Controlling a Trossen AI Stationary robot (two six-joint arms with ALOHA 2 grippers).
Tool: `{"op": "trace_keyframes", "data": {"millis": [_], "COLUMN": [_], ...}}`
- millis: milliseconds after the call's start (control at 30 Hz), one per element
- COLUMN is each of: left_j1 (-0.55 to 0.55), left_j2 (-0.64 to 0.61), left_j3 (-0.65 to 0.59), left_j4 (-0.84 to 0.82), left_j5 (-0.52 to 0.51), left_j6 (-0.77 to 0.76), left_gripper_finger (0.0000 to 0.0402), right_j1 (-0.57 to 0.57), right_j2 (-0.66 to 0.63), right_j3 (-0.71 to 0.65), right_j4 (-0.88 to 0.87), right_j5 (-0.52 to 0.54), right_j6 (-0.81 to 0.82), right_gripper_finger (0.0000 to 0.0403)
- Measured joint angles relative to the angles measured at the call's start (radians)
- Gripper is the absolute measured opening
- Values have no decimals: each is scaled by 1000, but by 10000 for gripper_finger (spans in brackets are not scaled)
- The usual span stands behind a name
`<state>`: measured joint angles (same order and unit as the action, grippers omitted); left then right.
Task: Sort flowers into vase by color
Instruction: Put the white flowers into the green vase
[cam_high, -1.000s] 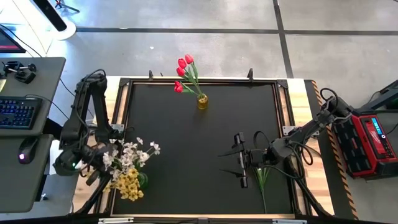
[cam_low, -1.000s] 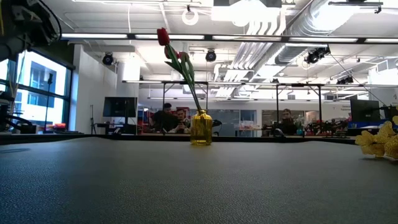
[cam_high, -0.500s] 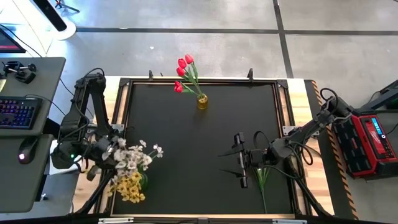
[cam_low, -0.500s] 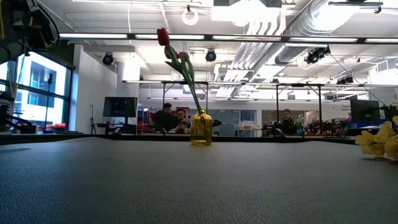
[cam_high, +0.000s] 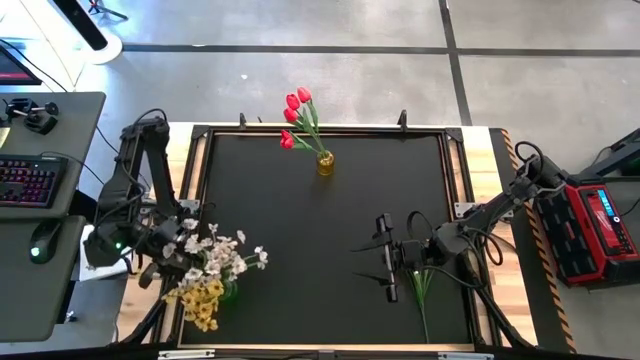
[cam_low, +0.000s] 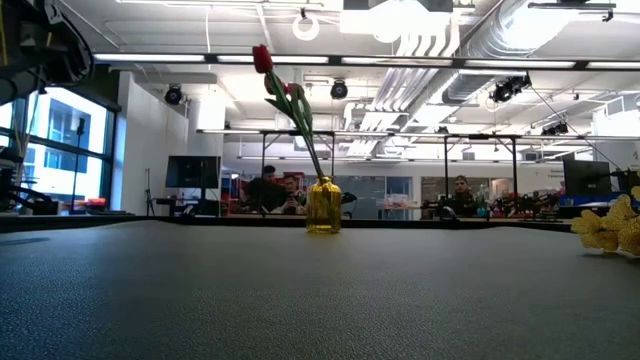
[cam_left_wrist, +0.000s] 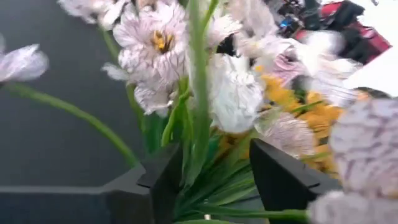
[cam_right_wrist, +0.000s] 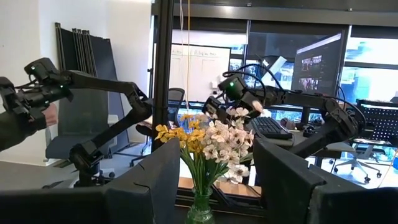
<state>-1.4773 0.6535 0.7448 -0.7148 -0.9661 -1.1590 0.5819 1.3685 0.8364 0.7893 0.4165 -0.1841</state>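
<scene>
White blossoms (cam_high: 222, 256) shifted rightward in vase, left gripper (cam_left_wrist: 211, 180) jaws apart around stems, right gripper (cam_high: 385, 258) jaws apart.

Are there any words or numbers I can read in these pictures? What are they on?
None can be read.
Red case beside the table: a small white label, too small to read.
Screens in the room behind: blurred, unreadable.
Yellow vase with the red tulips: no label visible.
</scene>
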Motion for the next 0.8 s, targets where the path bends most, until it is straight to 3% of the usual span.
{"op": "trace_keyframes", "data": {"millis": [233,567,667,800], "left_j1": [0,5,5,4], "left_j2": [-76,-97,-98,-97], "left_j3": [0,0,0,0], "left_j4": [116,155,238,413], "left_j5": [10,-38,-36,-6], "left_j6": [213,350,424,641], "left_gripper_finger": [201,202,202,202], "right_j1": [0,0,0,0], "right_j2": [0,0,0,0], "right_j3": [0,0,0,0], "right_j4": [0,-7,-7,-7], "right_j5": [0,0,0,0], "right_j6": [0,0,0,0], "right_gripper_finger": [188,188,188,188]}}
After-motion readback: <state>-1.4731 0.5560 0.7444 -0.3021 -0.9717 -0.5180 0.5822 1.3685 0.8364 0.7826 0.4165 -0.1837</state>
